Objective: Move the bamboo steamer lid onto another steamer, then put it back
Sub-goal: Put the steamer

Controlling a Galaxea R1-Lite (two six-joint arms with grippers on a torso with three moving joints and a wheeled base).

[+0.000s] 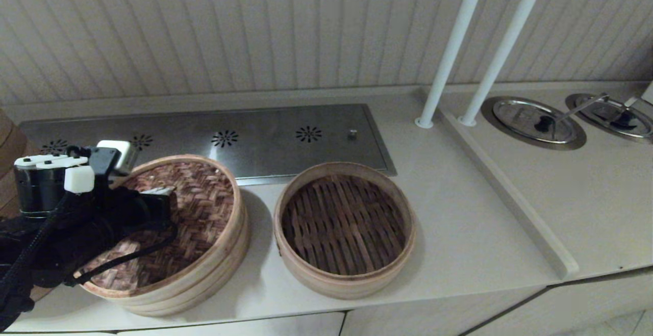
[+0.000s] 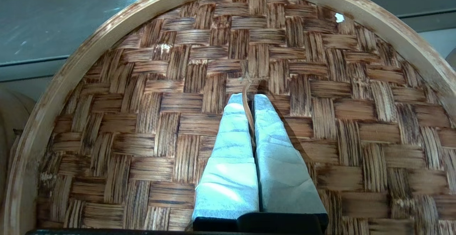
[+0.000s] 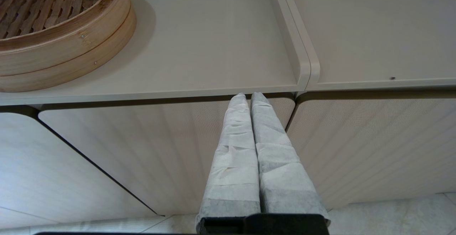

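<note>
The left gripper [image 2: 248,99] has its jaws pinched shut on the small woven loop [image 2: 246,88] of the lid [image 1: 204,198], which sits on its steamer left of the slatted basket [image 1: 345,226], while the right gripper [image 3: 248,97], jaws closed empty, hangs below the worktop [image 1: 459,234].

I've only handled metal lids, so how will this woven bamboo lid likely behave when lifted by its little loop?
The bamboo steamer lid looks thin and woven, so probably light. The left claw is shut on only the thin woven loop, so the lid may tilt or swing. Its pale rim looks rigid and should keep its shape.
</note>
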